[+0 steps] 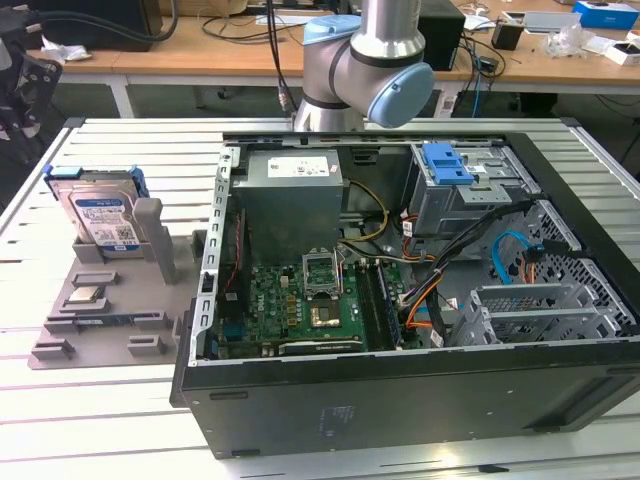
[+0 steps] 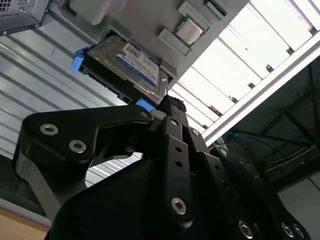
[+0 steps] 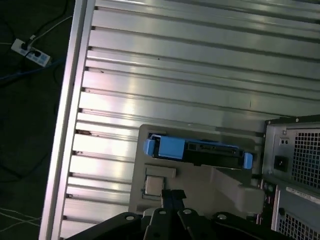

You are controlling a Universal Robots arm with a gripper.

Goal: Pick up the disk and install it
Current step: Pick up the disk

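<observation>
Ribbed aluminium tabletop (image 1: 120,400) carries the work. The disk (image 1: 100,213), in its blue carrier, stands propped in a grey fixture tray (image 1: 110,320) at the exterior view's left of the open computer case (image 1: 400,400), untouched, so the pick-up is not yet done. The gripper (image 2: 170,105) hovers near it, jaws together and empty. A grasp would need them parted and squared to the carrier. The arm (image 1: 370,60) rises beyond the case's far side.

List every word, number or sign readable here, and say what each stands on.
White-and-blue label on the blue-framed silver hard drive: print and barcodes, too small to read.
White sticker on the grey metal power supply box: too small to read.
Pale mark on the black computer case's side wall: blurred.
</observation>
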